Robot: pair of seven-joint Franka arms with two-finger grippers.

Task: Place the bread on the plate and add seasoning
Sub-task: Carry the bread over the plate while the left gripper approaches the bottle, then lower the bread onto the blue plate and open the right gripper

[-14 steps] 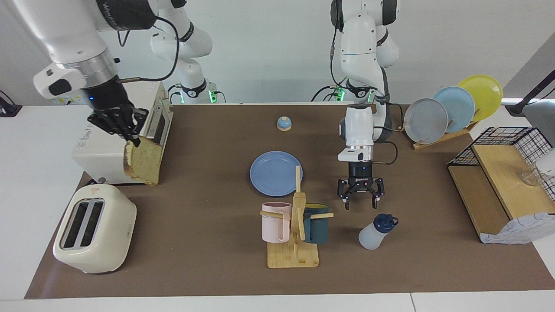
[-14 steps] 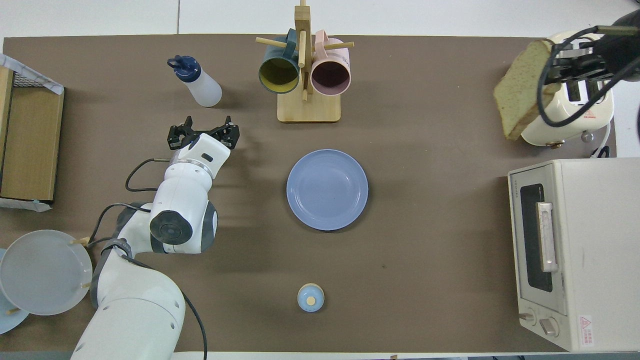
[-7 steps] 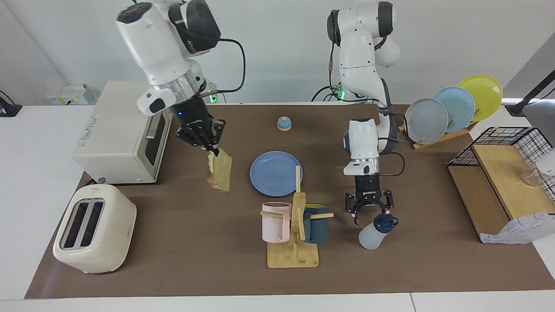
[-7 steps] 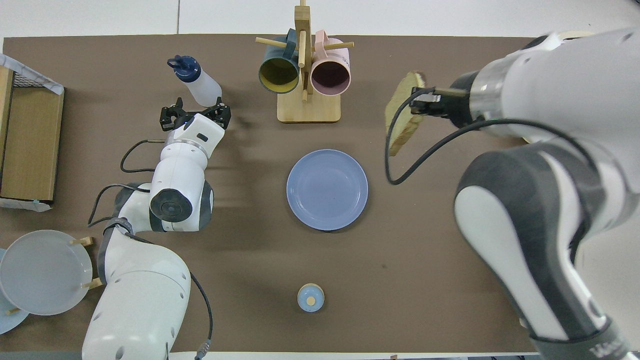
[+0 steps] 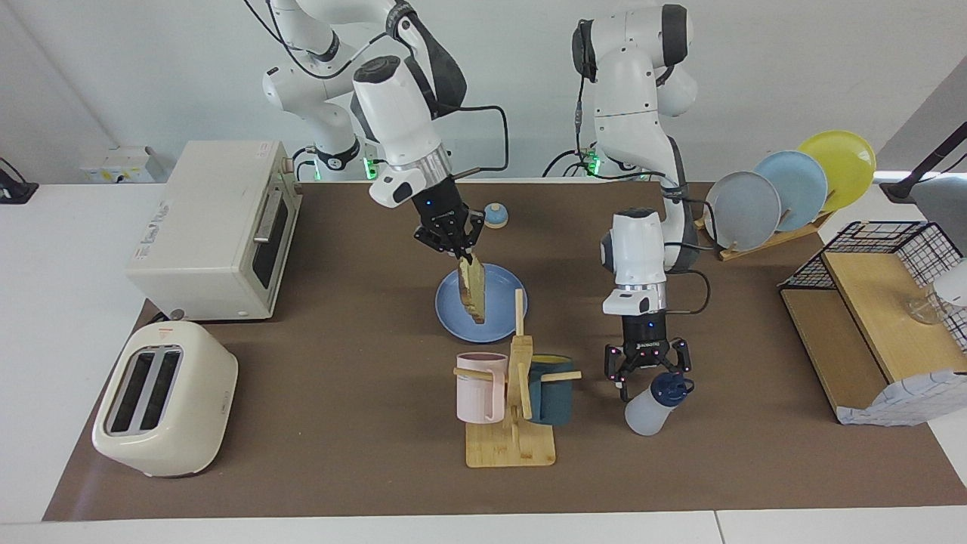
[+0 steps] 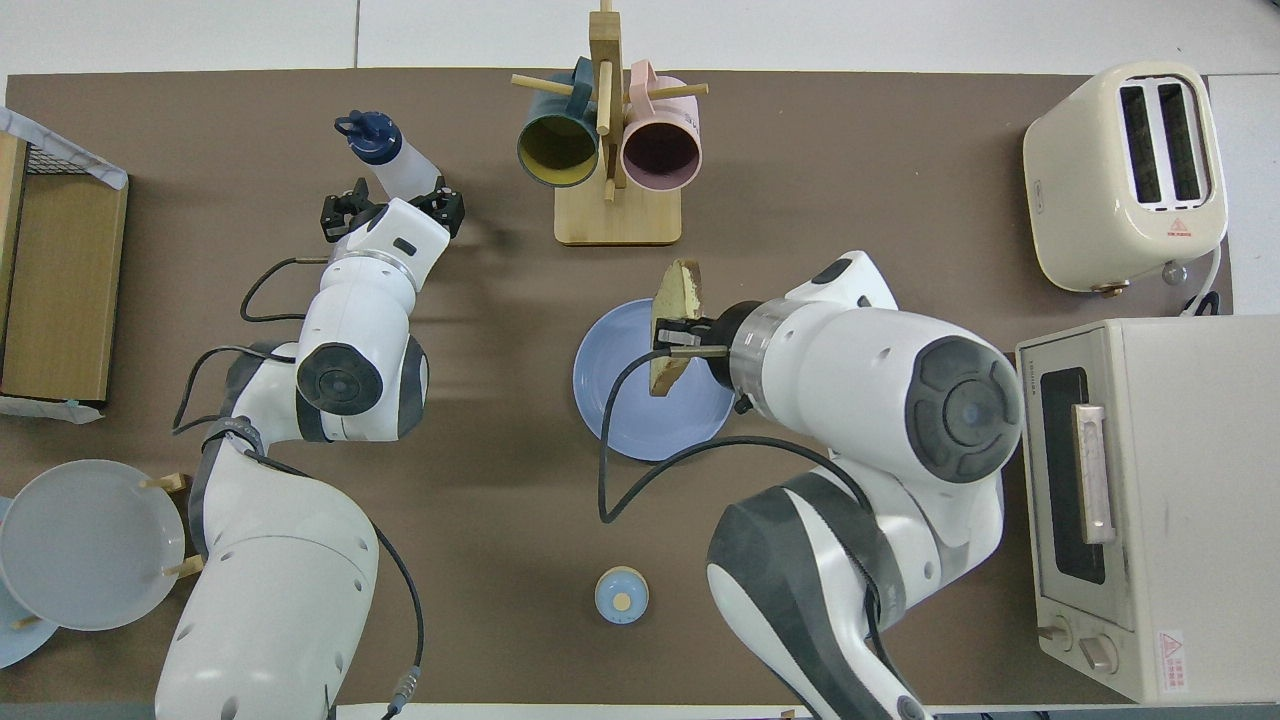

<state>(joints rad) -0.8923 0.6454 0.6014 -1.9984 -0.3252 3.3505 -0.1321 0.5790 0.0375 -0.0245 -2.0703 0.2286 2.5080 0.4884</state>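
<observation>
— The right gripper [image 5: 458,252] has its jaws pinching the bread [image 5: 473,289] by its top edge, hanging on edge over the plate [image 5: 498,321]. Let go like that, it could tip off the rim.

— And the left gripper [image 5: 644,372], jaws spread around the seasoning [image 5: 652,403] beside the mug rack? A skewed squeeze could topple it on the counter.

A plain white wall [image 5: 491,75] runs along the robots' end of the room, evenly lit and without windows in sight. The white table [image 5: 68,302] carries a brown mat [image 5: 340,468] over most of its top, its bare white margins showing at both ends. A seam [image 6: 357,35] divides the white surface at the edge farthest from the robots.
</observation>
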